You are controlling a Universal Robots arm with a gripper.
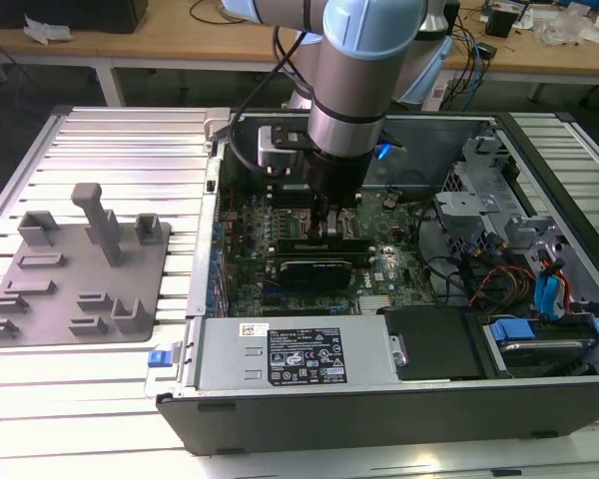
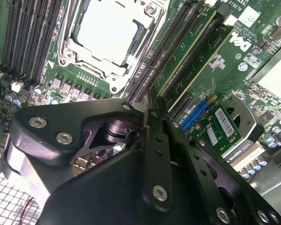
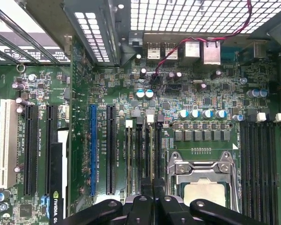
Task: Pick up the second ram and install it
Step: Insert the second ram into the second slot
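The ram [image 2: 187, 51], a long thin green strip, stands on edge in a slot just beside the CPU socket [image 2: 105, 35], lying level.

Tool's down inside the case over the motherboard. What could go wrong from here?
1. The tool is shut directly above the narrow memory slots. If it presses even slightly off line, it could strain a slot.
2. The CPU socket sits right beside those slots, so a sideways slip might strike it.
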